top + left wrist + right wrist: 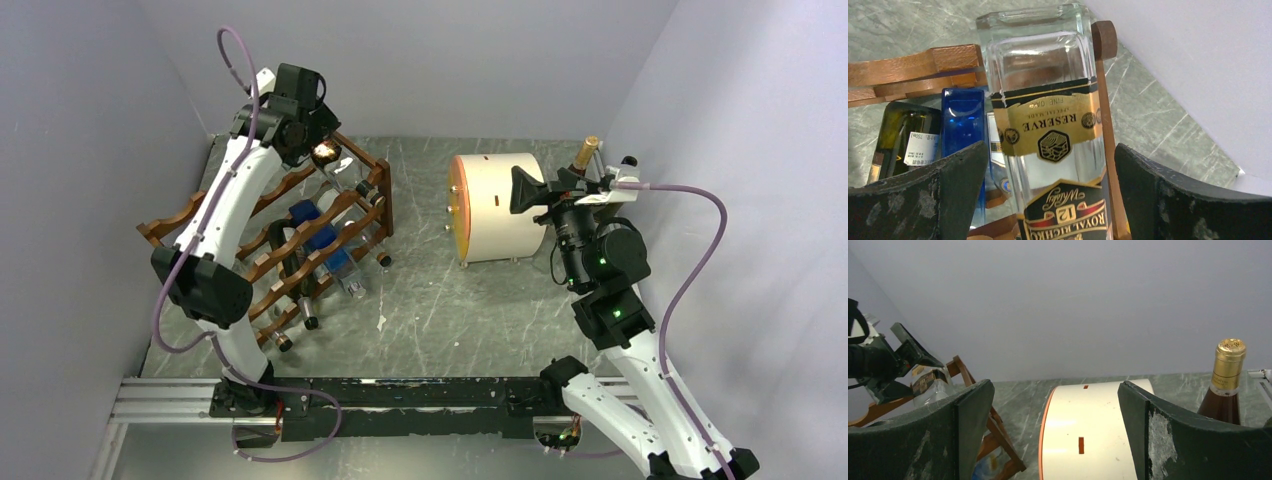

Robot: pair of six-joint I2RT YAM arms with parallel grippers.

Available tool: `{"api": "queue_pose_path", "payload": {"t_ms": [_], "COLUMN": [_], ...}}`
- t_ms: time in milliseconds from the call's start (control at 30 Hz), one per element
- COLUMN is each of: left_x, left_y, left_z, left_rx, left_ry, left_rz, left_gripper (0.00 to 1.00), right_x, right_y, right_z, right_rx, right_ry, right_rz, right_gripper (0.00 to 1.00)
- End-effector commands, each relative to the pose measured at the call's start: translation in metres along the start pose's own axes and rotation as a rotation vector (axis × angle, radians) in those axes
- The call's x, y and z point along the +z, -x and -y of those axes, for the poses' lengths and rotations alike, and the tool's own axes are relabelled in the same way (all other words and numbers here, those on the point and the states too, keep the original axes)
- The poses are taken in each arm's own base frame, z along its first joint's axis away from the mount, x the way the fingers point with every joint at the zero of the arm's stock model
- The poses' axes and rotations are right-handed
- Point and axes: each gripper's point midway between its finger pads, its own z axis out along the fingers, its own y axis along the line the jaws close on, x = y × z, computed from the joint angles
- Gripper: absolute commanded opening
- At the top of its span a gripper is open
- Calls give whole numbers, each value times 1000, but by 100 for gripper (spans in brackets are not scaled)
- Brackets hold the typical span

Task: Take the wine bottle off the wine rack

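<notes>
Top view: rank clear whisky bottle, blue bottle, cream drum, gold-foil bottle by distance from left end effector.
1. Clear whisky bottle, flanked by the left end effector, top of wine rack.
2. Blue bottle, mid-rack.
3. Cream drum, centre-right.
4. Gold-foil bottle, far right.

One wooden rack (168, 226) is holding at least three bottles: one clear bottle (1048, 100), one blue bottle (962, 125) and one dark green bottle (895, 140); the overhead view is leaving the full number unclear. One cream drum (500, 205) and one gold-capped bottle (1226, 380) are sitting apart from it. Two arms are showing, the left arm (235, 190) and the right arm (640, 370).
</notes>
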Motion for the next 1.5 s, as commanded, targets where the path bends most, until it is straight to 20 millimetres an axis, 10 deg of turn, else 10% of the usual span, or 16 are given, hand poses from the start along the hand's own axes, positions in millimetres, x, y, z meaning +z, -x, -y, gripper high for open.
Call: {"api": "queue_pose_path", "payload": {"t_ms": [0,567,1033,1467], "left_x": [9,33,-22,-74], "left_y": [2,-23,13,47], "left_z": [6,8,4,-11], "left_rx": [23,40,-102,-204], "left_ry": [17,0,-230,-484], "left_rz": [28,-32,49,100], "left_gripper": [100,60,7,7], "right_x": [-2,1,-5,-3], "right_y": [4,-1,15,11], "right_z": [1,0,-15,-32], "right_rx": [-17,-43,-13,46], "right_ry": [-3,2,78,136], "right_rz": [22,-1,14,-65], "right_gripper": [100,100,100,100]}}
